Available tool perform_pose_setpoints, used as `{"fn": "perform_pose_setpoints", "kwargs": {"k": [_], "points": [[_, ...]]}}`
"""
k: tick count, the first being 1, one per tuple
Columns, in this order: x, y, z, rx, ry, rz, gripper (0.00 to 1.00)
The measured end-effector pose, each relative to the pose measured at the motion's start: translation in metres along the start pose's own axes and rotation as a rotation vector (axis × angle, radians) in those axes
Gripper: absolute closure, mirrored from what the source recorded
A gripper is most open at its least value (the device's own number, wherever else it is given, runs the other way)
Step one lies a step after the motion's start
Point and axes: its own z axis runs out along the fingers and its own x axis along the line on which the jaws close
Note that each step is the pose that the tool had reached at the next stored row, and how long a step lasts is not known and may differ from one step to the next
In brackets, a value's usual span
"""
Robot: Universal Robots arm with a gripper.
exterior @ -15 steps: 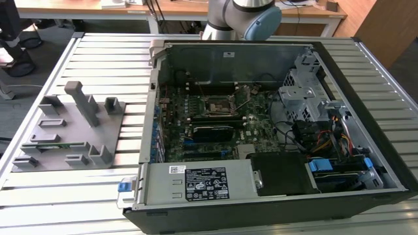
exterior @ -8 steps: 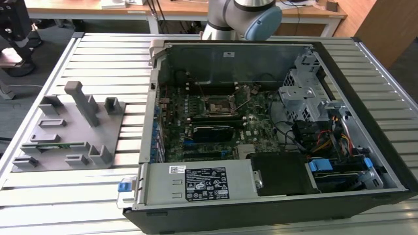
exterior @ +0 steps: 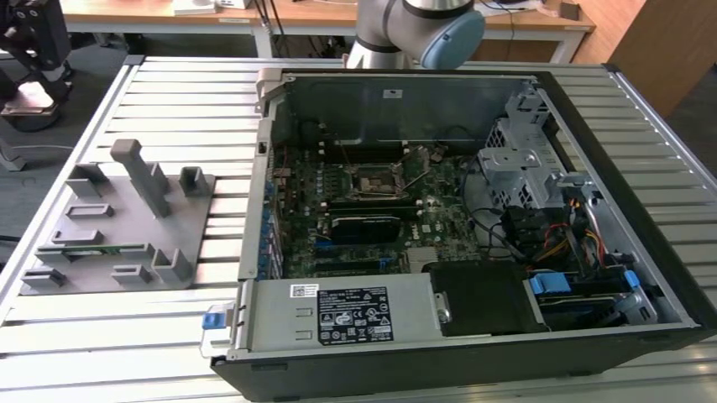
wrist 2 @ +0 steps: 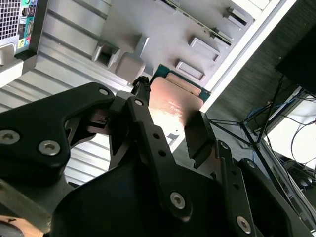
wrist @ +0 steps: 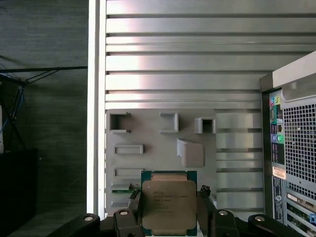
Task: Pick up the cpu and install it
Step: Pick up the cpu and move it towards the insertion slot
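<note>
- The gripper point(wrist: 169, 210) is clenching the cpu point(wrist: 169, 205) by two opposite edges. The chip's shiny lid is facing the first wrist view.
- In the second wrist view the cpu point(wrist 2: 174, 104) is sitting between the dark fingers point(wrist 2: 148, 129), and it looks square to them rather than skewed.
- The cpu is hanging above the grey fixture plate point(wrist: 148, 136), over one edge of that plate. It appears to be lifted clear of the plate's pockets.
- The open computer case point(exterior: 448, 109) is lying just beside the fixture plate on the slatted table point(wrist: 197, 49). The black-framed socket point(exterior: 374, 180) is sitting inside the case, well apart from the plate.
- As I judge it, the step in hand is carrying the chip away from the fixture plate. Doing this well is mostly a matter of keeping the chip level and the pinch steady.
- The grip is riding on thin edges only, so a jolt or a tilt is likely to make the chip slip or twist. Smooth, slow travel is the safer choice.
- Holding the chip's present orientation to the fixture plate is worth the care, since a chip that turns in the grip is no longer lining up squarely with anything.
</note>
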Motion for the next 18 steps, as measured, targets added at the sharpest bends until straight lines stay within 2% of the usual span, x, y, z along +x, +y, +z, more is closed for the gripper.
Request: {"fn": "perform_pose_setpoints", "kwargs": {"k": [18], "points": [[-0.0255,0.0005,-0.0001,0.0,0.0,0.0,0.47]]}}
